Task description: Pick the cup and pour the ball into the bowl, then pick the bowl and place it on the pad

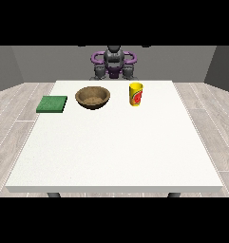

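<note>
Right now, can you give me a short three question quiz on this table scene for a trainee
1. True or false: the cup stands upright.
2. What lies nearest the view's left: A the bowl, B the green pad, C the cup?
3. Fill in: the bowl sits between the pad and the ____.
Key: 1 true; 2 B; 3 cup.

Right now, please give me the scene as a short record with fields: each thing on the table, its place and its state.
cup: yellow cup, upright, at the view's right of the bowl, apart from it
bowl: brown bowl, upright, between pad and cup
pad: green pad, flat, near the table's left edge in the view
ball: not visible
table: white table
robot hands: not visible over the table
</note>
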Motion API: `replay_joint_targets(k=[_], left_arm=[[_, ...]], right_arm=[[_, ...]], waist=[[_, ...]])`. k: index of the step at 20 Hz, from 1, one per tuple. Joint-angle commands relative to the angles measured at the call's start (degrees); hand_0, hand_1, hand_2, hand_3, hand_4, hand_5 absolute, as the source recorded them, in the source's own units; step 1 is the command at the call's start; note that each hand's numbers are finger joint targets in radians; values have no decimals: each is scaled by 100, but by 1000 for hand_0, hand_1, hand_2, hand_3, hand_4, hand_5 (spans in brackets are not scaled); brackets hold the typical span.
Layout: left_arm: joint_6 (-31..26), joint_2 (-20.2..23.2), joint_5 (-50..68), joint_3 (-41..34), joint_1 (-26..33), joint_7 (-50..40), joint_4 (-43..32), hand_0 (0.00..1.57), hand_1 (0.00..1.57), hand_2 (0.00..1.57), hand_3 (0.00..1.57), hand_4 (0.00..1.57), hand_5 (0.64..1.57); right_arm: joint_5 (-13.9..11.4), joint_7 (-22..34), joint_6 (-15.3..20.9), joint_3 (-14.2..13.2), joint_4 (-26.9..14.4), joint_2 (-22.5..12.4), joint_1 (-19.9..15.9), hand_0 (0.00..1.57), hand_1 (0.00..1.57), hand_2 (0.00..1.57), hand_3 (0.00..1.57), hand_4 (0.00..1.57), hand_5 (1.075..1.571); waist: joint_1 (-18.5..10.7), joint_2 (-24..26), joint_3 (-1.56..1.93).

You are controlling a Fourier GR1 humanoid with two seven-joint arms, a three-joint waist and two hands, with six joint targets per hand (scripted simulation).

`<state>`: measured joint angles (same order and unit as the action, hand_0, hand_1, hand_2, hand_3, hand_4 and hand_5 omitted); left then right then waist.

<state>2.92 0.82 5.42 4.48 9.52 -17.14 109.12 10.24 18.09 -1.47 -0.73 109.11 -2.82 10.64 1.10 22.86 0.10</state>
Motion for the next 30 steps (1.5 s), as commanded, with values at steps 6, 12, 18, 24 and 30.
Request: replay_joint_targets(k=[6, 12, 18, 24, 30], left_arm=[[614, -81, -389, 584, -271, 1146, -39, 0, 0, 0, 0, 0, 1541], [566, -82, -481, 328, -521, 2853, -1164, 0, 0, 0, 0, 0, 1517], [1183, -82, -730, 607, -1231, 3429, -1953, 0, 0, 0, 0, 0, 1495], [833, 11, -681, -76, -1897, 3709, -2859, 0, 0, 0, 0, 0, 1483], [644, 354, -381, -907, -2463, 4701, -4107, 0, 0, 0, 0, 0, 1456]], right_arm=[[107, -879, -273, -103, 337, 104, 72, 0, 0, 0, 0, 454, 1571], [57, -2006, -701, -264, -289, 63, -81, 0, 0, 0, 0, 367, 1571], [456, -2914, -1373, -870, -1253, -316, -392, 0, 0, 0, 0, 303, 1571], [471, -3142, -1530, -1257, -1970, -604, -801, 0, 0, 0, 0, 262, 1570], [573, -3441, -1979, -1324, -1936, -817, -731, 0, 0, 0, 0, 262, 1571]], waist=[[143, -1443, -9], [274, -2311, -11], [413, -2748, -9], [260, -2807, -10], [635, -3154, -12]])
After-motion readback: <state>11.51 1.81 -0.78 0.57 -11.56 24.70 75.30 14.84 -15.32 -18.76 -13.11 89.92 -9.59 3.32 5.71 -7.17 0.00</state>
